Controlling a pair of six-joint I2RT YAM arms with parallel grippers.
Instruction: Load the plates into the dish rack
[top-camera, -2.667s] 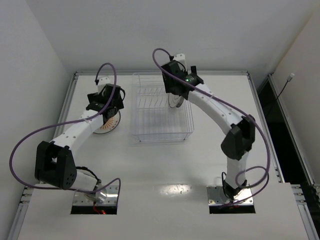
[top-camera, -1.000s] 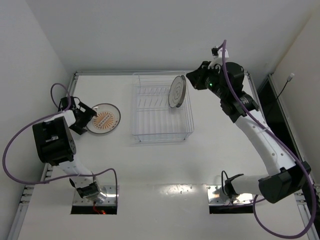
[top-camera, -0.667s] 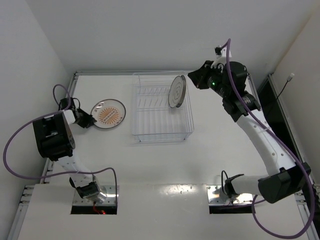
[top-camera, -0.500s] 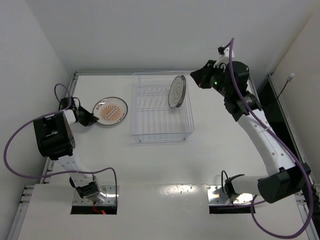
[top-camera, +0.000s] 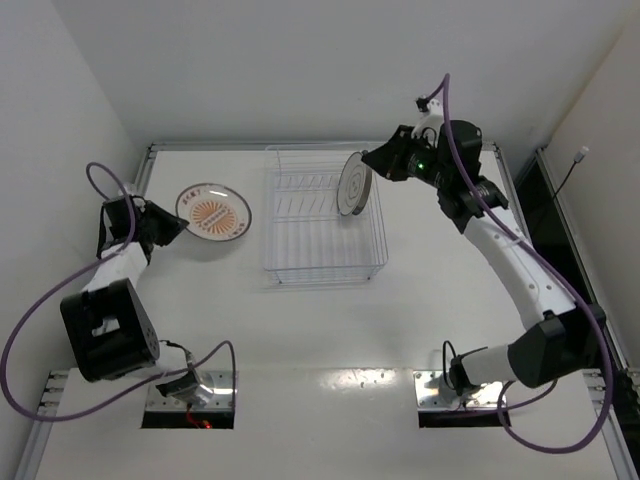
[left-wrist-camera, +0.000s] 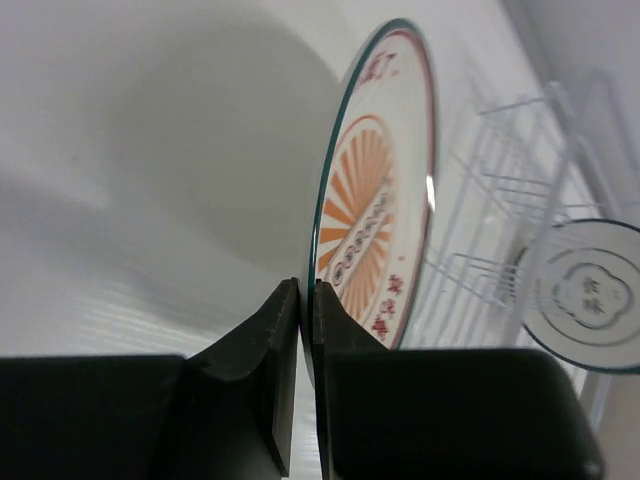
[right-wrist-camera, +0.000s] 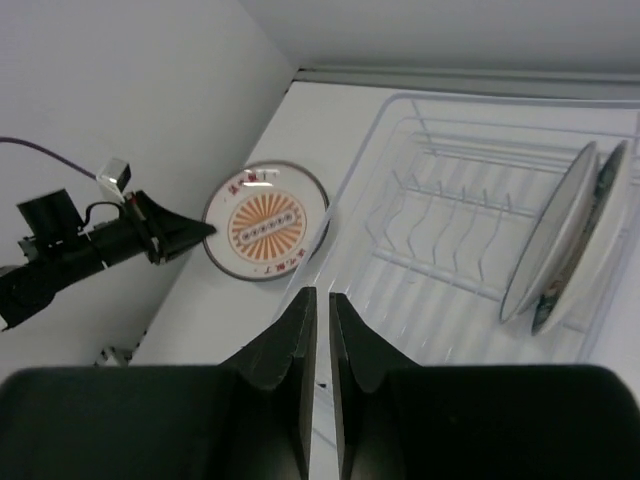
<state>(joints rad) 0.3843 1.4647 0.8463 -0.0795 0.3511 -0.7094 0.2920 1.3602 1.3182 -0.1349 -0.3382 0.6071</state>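
Pinching orange plate (top-camera: 213, 213) by rim, left gripper (left-wrist-camera: 305, 290), frame's left; plate's lower edge hidden behind fingers (left-wrist-camera: 262, 350) in wrist view, contact with desk (top-camera: 330, 330) unclear. Empty right gripper (right-wrist-camera: 320, 297) pressed together near rack (top-camera: 300, 268) upper-right corner. Upright inside rack: two plates (right-wrist-camera: 555, 235), overlapping from above.

The left gripper (left-wrist-camera: 306, 298) pinches the rim of the orange sunburst plate (left-wrist-camera: 378, 215), with the wire dish rack (left-wrist-camera: 497, 178) and a grey-motif plate (left-wrist-camera: 590, 296) beyond.
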